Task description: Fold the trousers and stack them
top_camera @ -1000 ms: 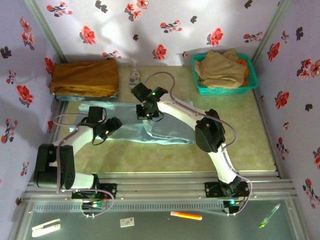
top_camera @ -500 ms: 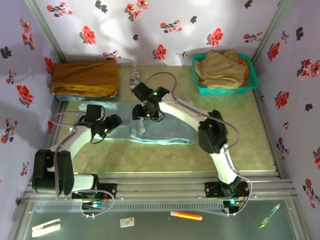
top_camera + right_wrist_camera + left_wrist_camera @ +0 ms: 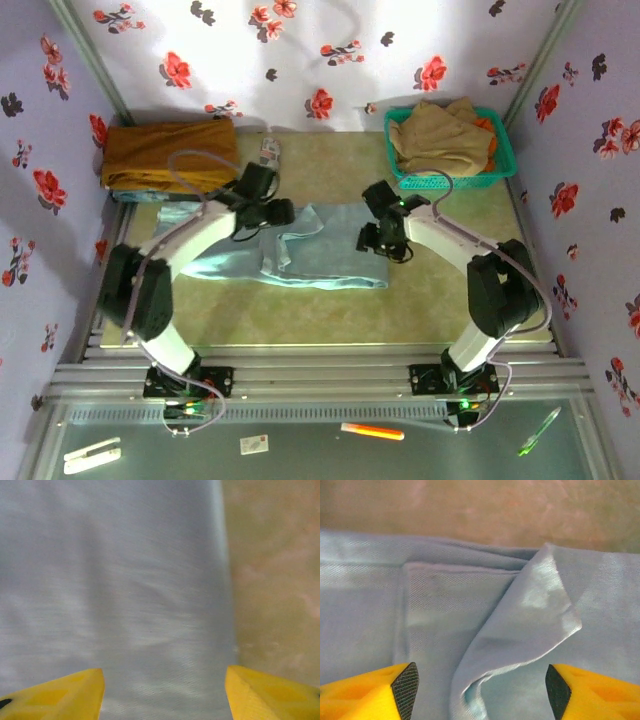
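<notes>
Overhead view, nearest me: an orange marker (image 3: 372,431) and a green pen (image 3: 538,430) lie on the strip in front of the arm bases.

Mid-table: the trousers (image 3: 320,255) lie flat on the table (image 3: 450,290), roughly centred between the two arms. They form a broad pale blue panel, with one part trailing off to the left.

Left end effector (image 3: 280,213): over the left upper part of the trousers. In the left wrist view (image 3: 480,685) its yellow fingers (image 3: 385,690) stand apart with nothing between them. Below them the trousers (image 3: 445,610) show a flap turned over on itself, with a curled edge. A band of bare table (image 3: 520,505) lies beyond the cloth.

Right end effector (image 3: 375,243): over the right edge of the trousers. In the right wrist view (image 3: 165,690) its fingers (image 3: 65,692) are also spread and hold nothing. The cloth (image 3: 115,580) under them is smooth, and its straight edge meets bare table (image 3: 275,580) on the right.

Far side: a folded mustard-brown garment (image 3: 170,155) sits in the left corner. A teal basket (image 3: 450,181) in the right corner holds a tan garment (image 3: 440,135). Both are close to the trousers.
</notes>
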